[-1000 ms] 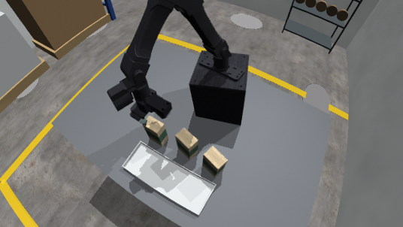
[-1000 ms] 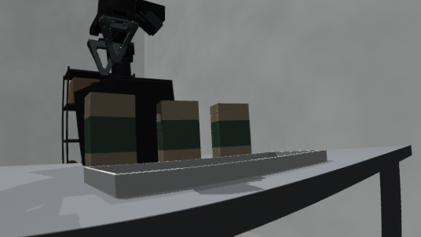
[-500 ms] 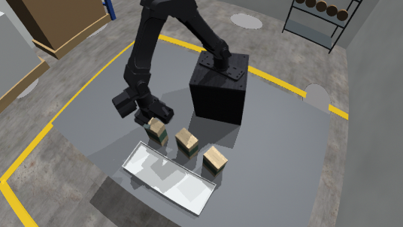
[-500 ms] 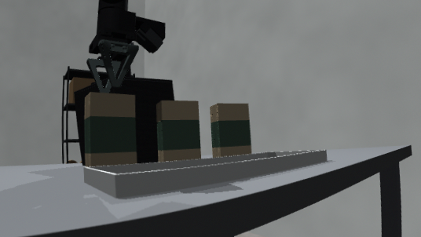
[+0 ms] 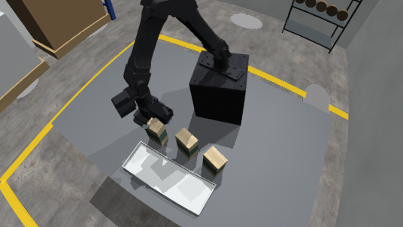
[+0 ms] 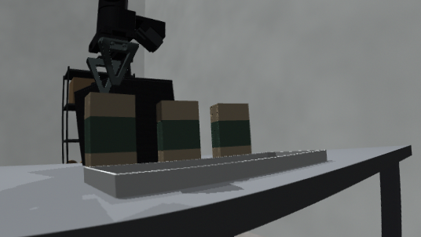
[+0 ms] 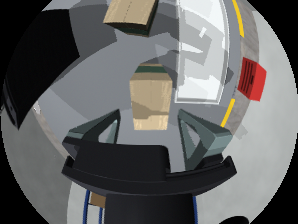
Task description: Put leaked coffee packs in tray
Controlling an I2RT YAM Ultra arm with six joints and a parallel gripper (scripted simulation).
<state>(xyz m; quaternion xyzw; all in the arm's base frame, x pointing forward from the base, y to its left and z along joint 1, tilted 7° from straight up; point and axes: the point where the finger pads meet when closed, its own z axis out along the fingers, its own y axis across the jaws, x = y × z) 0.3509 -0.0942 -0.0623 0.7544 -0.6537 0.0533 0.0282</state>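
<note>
Three tan coffee packs with dark green bands stand in a row behind the tray. In the top view they are the left pack point(image 5: 157, 131), the middle pack point(image 5: 186, 142) and the right pack point(image 5: 214, 160). My gripper point(image 5: 146, 124) hangs just above the left pack, with its fingers open and nothing between them. In the exterior view the gripper point(image 6: 107, 89) has its fingertips at the top edge of the left pack point(image 6: 110, 128). In the wrist view the left pack point(image 7: 149, 100) shows between the open fingers of my gripper point(image 7: 149, 113). The white tray point(image 5: 168, 177) lies empty in front of the packs.
The black pedestal point(image 5: 219, 88) that carries the arm stands behind the packs. The grey table ends just in front of the tray. A wire shelf point(image 5: 322, 19) and wooden crates point(image 5: 56, 22) stand on the floor beyond the yellow line.
</note>
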